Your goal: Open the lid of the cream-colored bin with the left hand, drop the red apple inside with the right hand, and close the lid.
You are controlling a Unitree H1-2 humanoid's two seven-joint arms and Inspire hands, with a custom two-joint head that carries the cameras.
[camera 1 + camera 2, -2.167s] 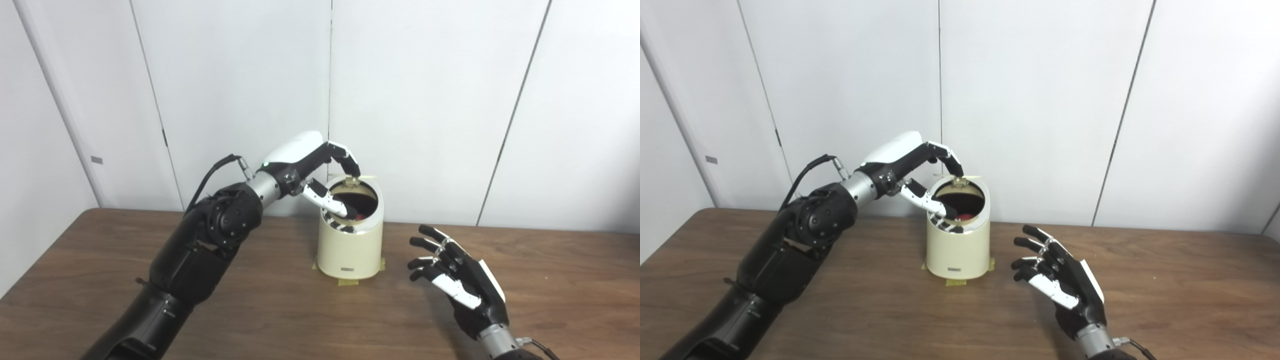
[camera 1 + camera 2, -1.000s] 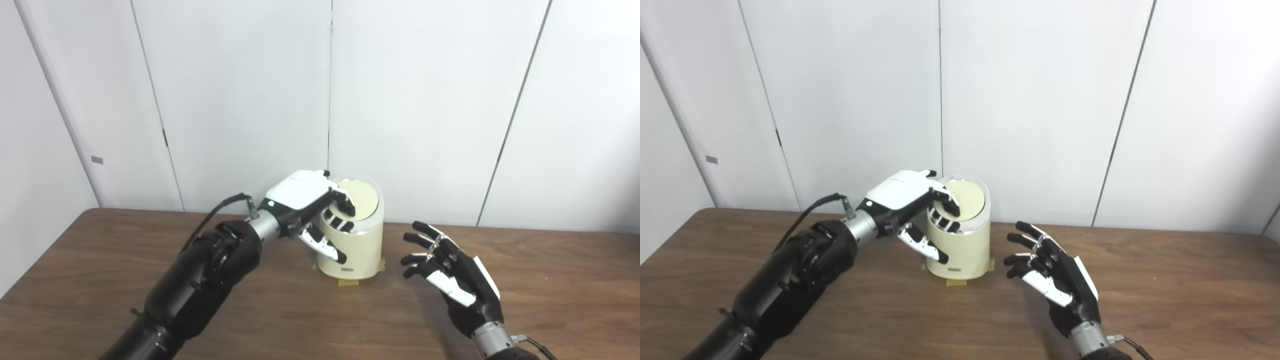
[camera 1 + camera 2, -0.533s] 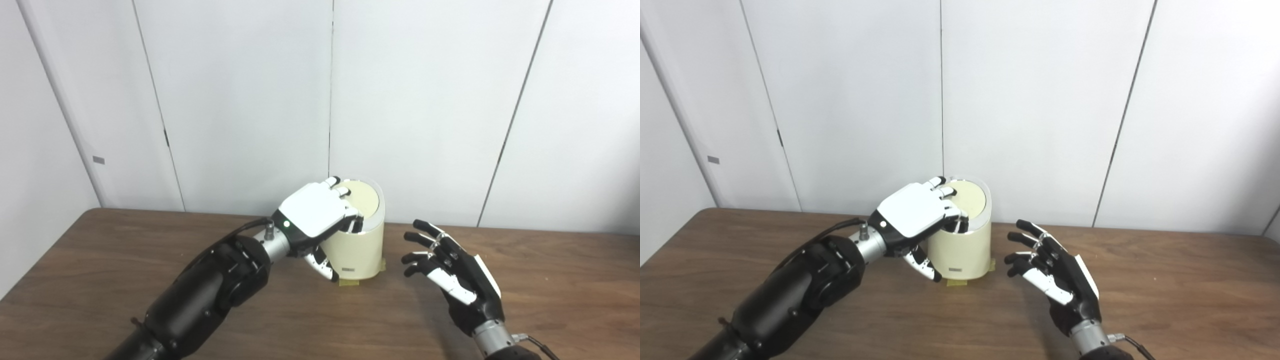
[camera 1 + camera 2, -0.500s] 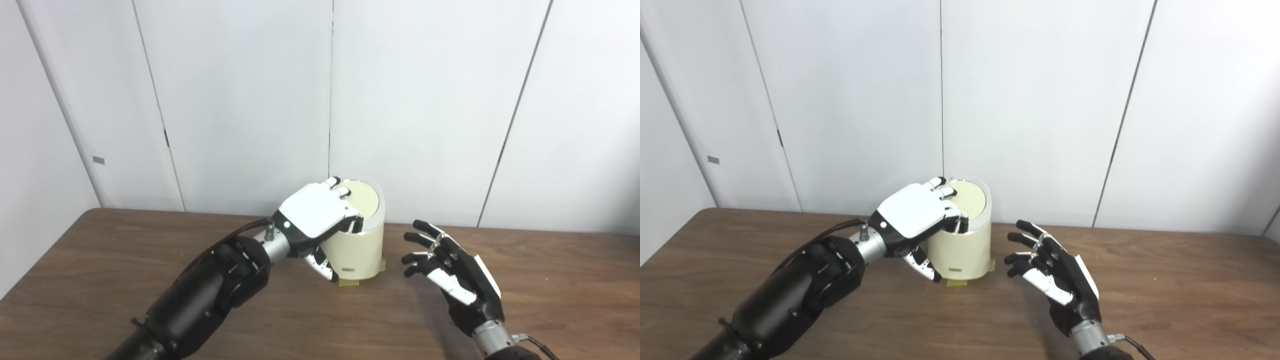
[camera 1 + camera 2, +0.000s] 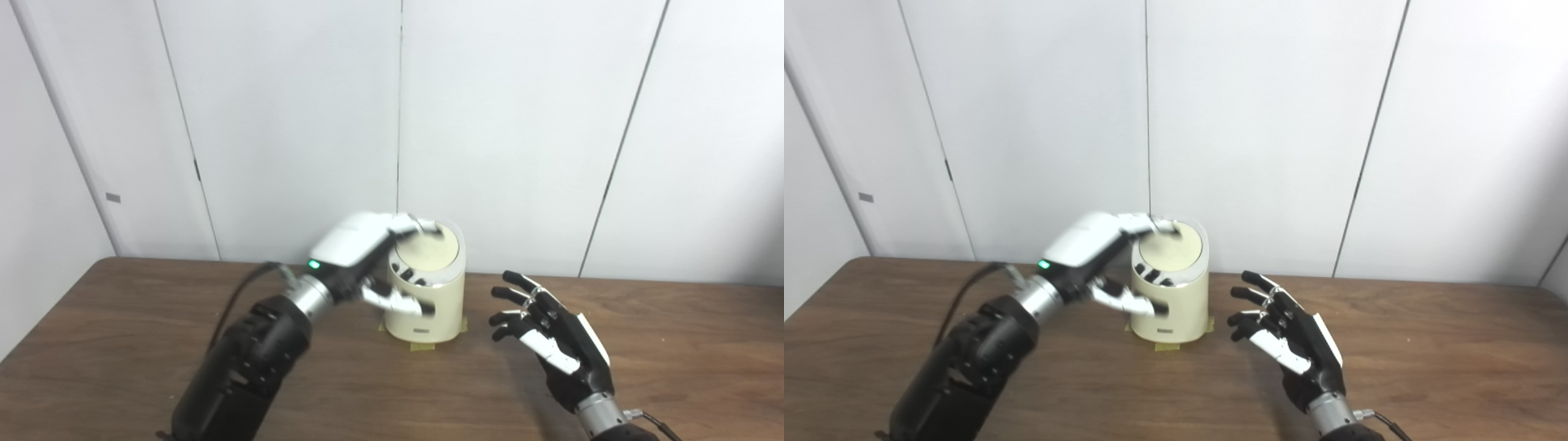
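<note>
Cream-colored bin (image 5: pixel 432 306) upright on the brown wooden surface (image 5: pixel 122 343), toward the back edge and close to the white panelled wall (image 5: pixel 520 122). Round lid (image 5: pixel 430 248) down flat in the slanted top, closed, with a pale rim around it. Small dark label low on the front wall. Strips of tan tape (image 5: pixel 422 346) under the base, sticking out at the front and at both sides.

Left robot hand (image 5: pixel 361 245) at the bin's upper left, blurred. White back turned up and toward the camera. Fingers (image 5: pixel 422 225) stretched out over the far left part of the lid's rim, too smeared to tell whether touching it or just above. Thumb (image 5: pixel 398 301) pointing right across the front of the bin's wall, well apart from the fingers. Spread wide, clasping nothing. Green light (image 5: pixel 314 264) lit by the wrist, black cable (image 5: pixel 236 294) looping from the wrist along the dark forearm.

Right robot hand (image 5: pixel 1283 334) to the right of the bin, near it but apart from it, above the surface. Palm turned left toward the bin, dark fingers fanned out and slightly curled, white thumb lower and nearer the camera. Empty, not closed on anything. Silver wrist and a thin cable at the bottom edge of the view.

Small grey plate (image 5: pixel 113 198) on the left wall panel.
</note>
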